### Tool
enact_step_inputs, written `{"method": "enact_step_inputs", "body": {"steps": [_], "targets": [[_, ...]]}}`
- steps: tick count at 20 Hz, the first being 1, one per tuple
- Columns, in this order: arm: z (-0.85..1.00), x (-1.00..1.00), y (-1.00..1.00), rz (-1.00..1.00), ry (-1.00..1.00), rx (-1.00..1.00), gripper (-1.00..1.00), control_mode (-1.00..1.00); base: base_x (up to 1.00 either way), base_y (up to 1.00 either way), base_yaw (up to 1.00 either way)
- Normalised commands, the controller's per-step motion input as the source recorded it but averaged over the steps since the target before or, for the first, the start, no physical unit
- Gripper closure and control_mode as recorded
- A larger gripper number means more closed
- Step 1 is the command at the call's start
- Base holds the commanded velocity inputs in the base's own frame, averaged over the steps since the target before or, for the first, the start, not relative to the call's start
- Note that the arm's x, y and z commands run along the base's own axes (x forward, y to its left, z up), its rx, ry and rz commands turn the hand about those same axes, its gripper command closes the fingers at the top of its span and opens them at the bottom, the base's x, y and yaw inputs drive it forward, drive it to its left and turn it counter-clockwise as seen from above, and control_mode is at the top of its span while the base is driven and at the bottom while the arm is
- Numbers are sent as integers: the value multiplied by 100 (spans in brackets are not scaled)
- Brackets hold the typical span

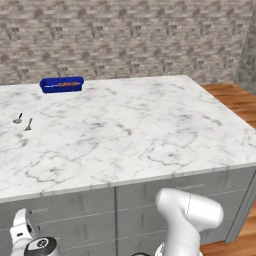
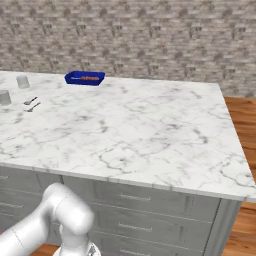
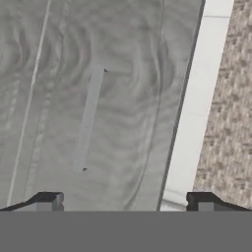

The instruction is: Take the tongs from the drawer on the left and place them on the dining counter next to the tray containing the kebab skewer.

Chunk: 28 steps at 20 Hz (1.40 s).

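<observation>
Claw (image 3: 125, 199) spread wide before drawer (image 3: 98, 74) handle (image 3: 88, 118), dining counter (image 1: 130, 130) edge just beside

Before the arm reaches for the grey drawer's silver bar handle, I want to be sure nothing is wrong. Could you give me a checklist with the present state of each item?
1. Two-finger gripper open: ok.
2. Slim silver bar handle ahead of the fingertips, not between them: ok.
3. Grey framed drawer front shut: ok, not yet pulled.
4. Silver-grey tongs in sight: cannot tell, drawer closed.
5. Bright blue rectangular tray on the white marble dining counter: ok.
6. Free marble beside the tray: ok.
</observation>
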Motion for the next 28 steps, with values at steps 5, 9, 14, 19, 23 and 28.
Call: {"method": "enact_step_inputs", "body": {"steps": [5, 9, 14, 19, 23, 28], "targets": [[-12, 39, 0, 0, -7, 0, -100, -100, 0, 0, 0], [-21, 35, 8, 0, -9, 0, -100, -100, 0, 0, 0], [-27, 26, 10, 0, -7, 0, -100, -100, 0, 0, 0], [-26, 21, 20, 0, -7, 0, -100, -100, 0, 0, 0], [-26, 19, 24, 0, -7, 0, -100, -100, 0, 0, 0], [-47, 3, 5, 0, -6, 0, -100, -100, 0, 0, 0]]}}
